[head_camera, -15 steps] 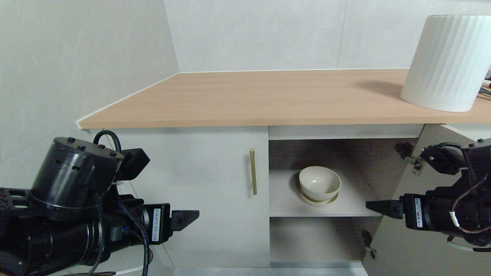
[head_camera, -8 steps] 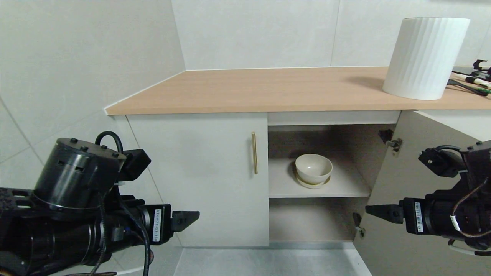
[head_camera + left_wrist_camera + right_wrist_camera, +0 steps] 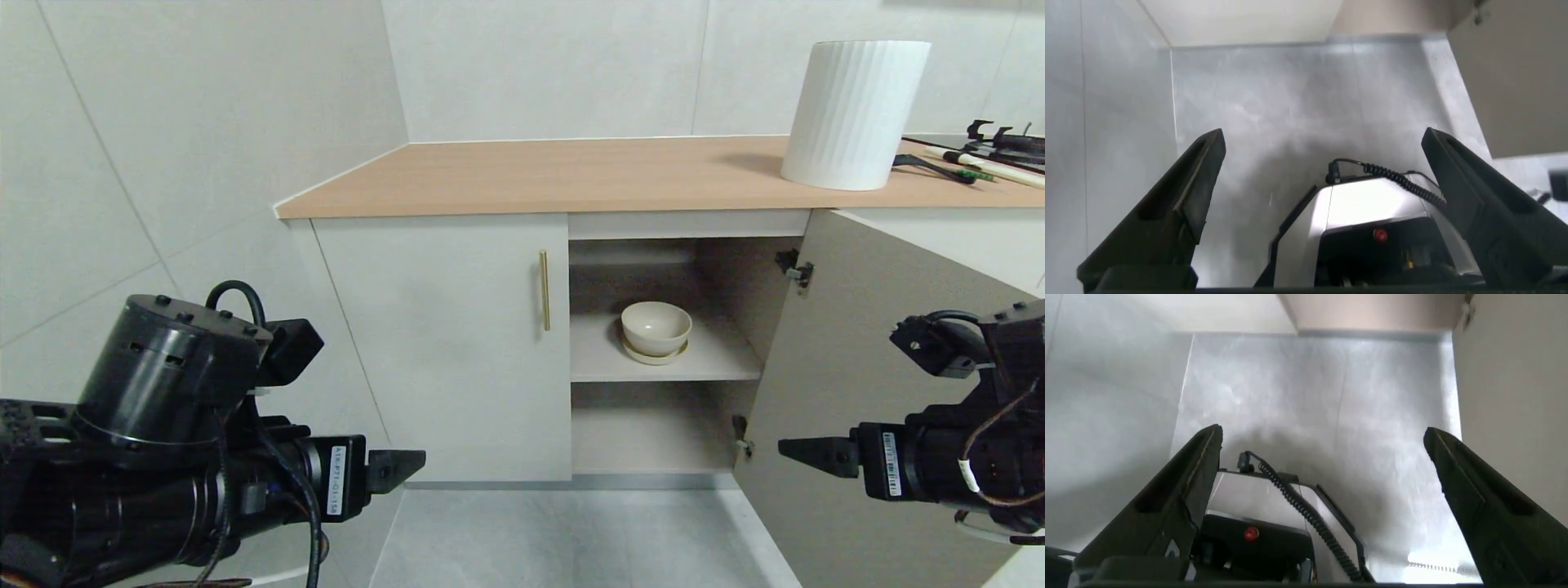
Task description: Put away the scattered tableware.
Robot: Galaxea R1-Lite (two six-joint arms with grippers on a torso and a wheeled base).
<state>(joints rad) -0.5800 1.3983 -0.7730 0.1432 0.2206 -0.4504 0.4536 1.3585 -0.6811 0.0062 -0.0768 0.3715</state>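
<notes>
Both my left gripper [image 3: 1323, 140] and right gripper [image 3: 1323, 434] were wide open and held nothing. The bowl [image 3: 655, 327] sat on a small plate [image 3: 653, 357] on the upper shelf [image 3: 722, 365] of the cupboard [image 3: 441, 343]. It looked ceramic, so probably stiff, smooth and breakable. I would pinch its rim.

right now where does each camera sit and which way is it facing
Head view: on the head, facing forward and down at the cabinet, its right door open, a bowl on the shelf; both arms show, with left tool and right tool.
Left wrist view: on the left wrist, facing down at the floor; the open left tool frames it.
Right wrist view: on the right wrist, facing down at the floor; the open right tool frames it, door beside.
Shared: all three see the floor before the cabinet.
</notes>
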